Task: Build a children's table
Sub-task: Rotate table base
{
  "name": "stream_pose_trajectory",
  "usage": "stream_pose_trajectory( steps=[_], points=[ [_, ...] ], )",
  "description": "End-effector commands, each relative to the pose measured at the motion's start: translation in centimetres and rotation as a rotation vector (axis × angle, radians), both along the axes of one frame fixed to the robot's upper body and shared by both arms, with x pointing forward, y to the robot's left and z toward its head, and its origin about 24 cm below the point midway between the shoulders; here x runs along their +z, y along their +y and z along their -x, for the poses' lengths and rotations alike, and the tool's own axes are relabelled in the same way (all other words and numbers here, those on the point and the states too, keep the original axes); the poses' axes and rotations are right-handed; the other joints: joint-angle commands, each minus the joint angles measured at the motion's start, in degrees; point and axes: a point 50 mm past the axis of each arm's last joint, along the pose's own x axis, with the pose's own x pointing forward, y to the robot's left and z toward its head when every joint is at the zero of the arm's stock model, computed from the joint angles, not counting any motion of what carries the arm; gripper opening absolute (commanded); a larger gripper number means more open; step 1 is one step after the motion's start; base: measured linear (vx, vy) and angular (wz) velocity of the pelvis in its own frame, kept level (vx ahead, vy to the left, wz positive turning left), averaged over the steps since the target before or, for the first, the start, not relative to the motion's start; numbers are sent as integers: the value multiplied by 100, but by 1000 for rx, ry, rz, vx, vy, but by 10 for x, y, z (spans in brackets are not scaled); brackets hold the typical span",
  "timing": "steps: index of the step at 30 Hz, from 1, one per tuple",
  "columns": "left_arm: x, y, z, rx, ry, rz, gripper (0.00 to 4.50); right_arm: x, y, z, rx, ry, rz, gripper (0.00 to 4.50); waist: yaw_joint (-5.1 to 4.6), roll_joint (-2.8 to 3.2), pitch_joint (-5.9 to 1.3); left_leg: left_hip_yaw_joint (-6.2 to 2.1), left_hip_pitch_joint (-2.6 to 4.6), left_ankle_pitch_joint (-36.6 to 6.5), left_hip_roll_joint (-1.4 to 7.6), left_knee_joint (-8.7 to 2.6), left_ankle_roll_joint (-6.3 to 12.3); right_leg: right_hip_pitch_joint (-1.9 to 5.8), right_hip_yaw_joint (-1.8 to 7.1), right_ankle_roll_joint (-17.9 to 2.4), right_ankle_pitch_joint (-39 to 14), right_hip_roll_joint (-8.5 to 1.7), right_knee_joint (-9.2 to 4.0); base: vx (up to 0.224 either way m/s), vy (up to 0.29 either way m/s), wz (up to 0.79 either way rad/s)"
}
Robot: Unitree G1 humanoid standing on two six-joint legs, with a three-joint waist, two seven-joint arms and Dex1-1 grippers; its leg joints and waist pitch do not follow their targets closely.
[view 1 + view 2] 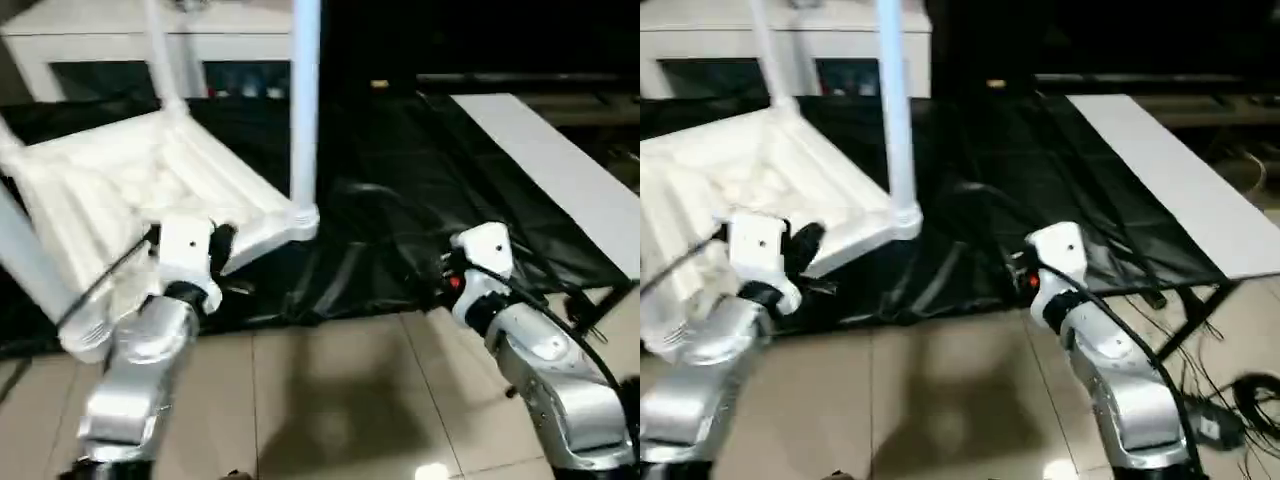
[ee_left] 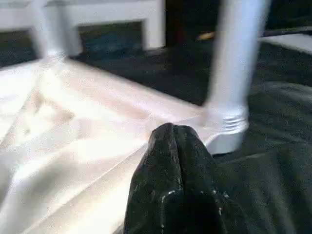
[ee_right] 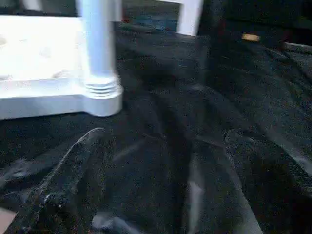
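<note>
The children's table lies upside down on the black-draped work table, its ribbed white tabletop [image 1: 150, 190] tilted. White legs stand in its corner sockets: one at the near right corner [image 1: 305, 100], one at the back [image 1: 160, 50], and one leaning out at the left [image 1: 30, 260]. My left gripper [image 2: 171, 130] is shut on the tabletop's near rim just left of the near right leg [image 2: 234, 63]. My right gripper [image 3: 165, 146] stands open over the black cloth, to the right of that corner socket [image 3: 100, 95], holding nothing.
A white glass-door cabinet [image 1: 100, 40] stands behind the work table. A long white strip of the work table's top lies bare beside the black cloth [image 1: 400, 200] at the right. Beige floor tiles [image 1: 330, 400] run below the table's front edge. Cables [image 1: 1230, 390] trail on the floor at the right.
</note>
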Motion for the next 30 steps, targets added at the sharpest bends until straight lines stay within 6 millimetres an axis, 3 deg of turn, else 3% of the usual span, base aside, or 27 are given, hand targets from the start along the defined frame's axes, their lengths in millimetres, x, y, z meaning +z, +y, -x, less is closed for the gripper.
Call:
stream_pose_trajectory(
  steps=[1, 3, 6, 7, 8, 9, 10, 11, 12, 14, 15, 16, 17, 18, 19, 20, 21, 22, 23, 24, 25, 26, 27, 28, 29, 30],
  points=[
    [8, 2, -4, 33, -36, -18, 6, 3, -2, -3, -25, -18, -15, 400, -14, -2, -233, -115, 214, -3211, 76, -431, -299, 32, 79, -137, -3260, -241, -747, 0, 0, 0],
    [10, -1, -4, 16, -59, -37, 6, 3, -1, -4, -33, -19, -24, 400, -52, 34, -242, -115, 301, -3441, 61, -433, -132, 99, 8, -145, -3538, -184, -813, 0, 0, 0],
    [9, -5, -2, 4, -61, -48, 6, 3, -1, -6, -36, -25, -19, 400, -131, 82, -183, -138, 486, -3832, 70, -465, 15, 173, -163, -383, -3401, -125, -896, 57, 15, -9],
    [9, -7, -1, 5, -67, -56, 6, 3, -1, -7, -36, -29, -17, 400, -135, 105, -163, -145, 494, -3894, 86, -493, 23, 210, -193, -414, -3388, -139, -906, 79, 33, -15],
    [8, -9, 0, 0, -66, -52, 6, 3, -1, -8, -36, -33, -4, 400, -152, 110, -171, -174, 496, -3883, 108, -533, 55, 304, -210, -492, -3189, -174, -889, 92, 35, -18],
    [6, -11, 1, 0, -64, -49, 6, 3, -2, -9, -35, -39, 9, 400, -161, 92, -197, -152, 458, -3685, 72, -551, 111, 434, -176, -622, -3065, -200, -876, 92, 35, -18],
    [5, -11, 2, 1, -64, -51, 6, 2, -2, -9, -35, -40, 12, 400, -137, 92, -233, -128, 425, -3458, 56, -555, 164, 504, -123, -695, -2926, -225, -856, 109, 21, -10],
    [4, -11, 2, 4, -61, -52, 6, 2, -2, -10, -36, -38, 11, 400, -121, 106, -250, -96, 446, -3297, 47, -557, 211, 511, -88, -813, -2787, -233, -854, 123, 6, 2],
    [4, -12, 3, 5, -59, -52, 6, 2, -2, -10, -38, -37, 11, 400, -122, 83, -266, -49, 460, -3012, 38, -548, 306, 546, -43, -1043, -2508, -211, -828, 123, 6, 2],
    [3, -12, 3, 7, -59, -52, 6, 2, -3, -11, -40, -42, 24, 400, -109, 82, -291, -8, 380, -2511, 9, -535, 424, 687, -4, -1250, -2182, -199, -800, 124, -3, 3],
    [3, -13, 2, 9, -61, -54, 6, 2, -5, -11, -47, -34, 20, 400, -112, 92, -291, 13, 424, -2335, 17, -524, 489, 697, -2, -1387, -2048, -190, -784, 126, -5, 4],
    [3, -13, 2, 9, -61, -54, 6, 1, -5, -11, -48, -32, 19, 400, -26, 62, -345, -41, 31, -1601, -156, -391, 1031, 1052, -87, -1228, -2020, -366, -899, 136, -2, 20],
    [3, -13, 2, 10, -61, -52, 6, 1, -7, -11, -59, -33, 25, 400, -18, 65, -369, -59, -4, -1270, -191, -328, 1270, 1093, -104, -1198, -2001, -411, -924, 164, 0, 44],
    [3, -14, 2, 8, -61, -50, 6, 1, -8, -12, -66, -33, 36, 400, 18, 42, -391, -137, -310, -604, -318, -119, 1875, 1321, -240, -921, -2024, -545, -1026, 164, 0, 44],
    [3, -15, 2, 5, -62, -53, 6, 0, -9, -12, -68, -31, 42, 400, 52, 114, -420, -160, -254, -317, -303, -87, 2010, 1303, -319, -923, -1967, -583, -1048, 179, 5, 66],
    [3, -16, 2, 2, -61, -50, 6, -1, -10, -12, -69, -33, 57, 400, -29, 158, -432, -259, -203, 206, -334, -69, 2325, 1301, -529, -907, -1467, -369, -1000, 203, 3, 84],
    [2, -16, 2, 0, -59, -53, 6, -1, -11, -12, -74, -35, 61, 400, -82, 252, -452, -484, 223, 737, -326, -116, 2741, 1131, -752, -804, -836, -39, -827, 203, 3, 84],
    [3, -16, 2, -1, -60, -53, 6, -1, -11, -12, -75, -36, 61, 400, -370, 351, -519, -1312, 1171, 1328, -8, -116, 3805, 251, -834, -349, -1093, 302, -39, 214, -52, 77],
    [2, -17, 2, -2, -59, -49, 6, 0, -12, -12, -79, -40, 64, 400, -407, 374, -530, -1681, 1464, 1620, 252, -111, 4238, -98, -692, -23, -1661, 227, 288, 156, -126, 63],
    [2, -17, 2, -2, -59, -44, 6, 0, -12, -12, -82, -43, 66, 400, -382, 279, -470, -1922, 1317, 2522, 487, -65, 4237, -519, -200, 373, -1396, -96, 688, 156, -126, 63],
    [2, -17, 2, -2, -59, -44, 6, 0, -12, -12, -82, -43, 66, 400, -382, 279, -470, -1922, 1317, 2522, 487, -65, 4237, -519, -200, 373, -1396, -96, 688, -9, -168, 53],
    [2, -18, 2, -5, -60, -46, 6, 1, -13, -12, -87, -47, 60, 400, -367, 170, -325, -1730, 824, 1655, 153, -274, 3540, -370, 102, 331, -594, -137, 685, -65, -89, 21],
    [3, -19, 3, -12, -62, -48, 6, 1, -16, -11, -100, -41, 31, 400, -277, -52, -326, -996, 983, 121, -350, -125, 2225, -234, 355, 82, 48, -190, -118, -21, -158, 62],
    [3, -19, 3, -15, -63, -48, 6, 1, -17, -11, -104, -39, 28, 400, -20, -391, -106, -420, 191, -1308, -1069, 678, 1742, 589, 1200, 117, -1565, -496, -892, 129, -124, 60],
    [2, -20, 3, -26, -59, -43, 6, 1, -18, -11, -109, -36, 28, 400, 71, -305, -224, -465, 168, -1290, -983, 834, 1522, 788, 1278, -101, -2103, -629, -789, 211, -172, 61],
    [2, -21, 3, -39, -53, -34, 6, 1, -20, -11, -107, -36, 31, 400, 65, -389, -277, -537, -48, -879, -845, 953, 1153, 1021, 1221, -137, -2209, -514, -584, 167, -103, 20]
  ],
)
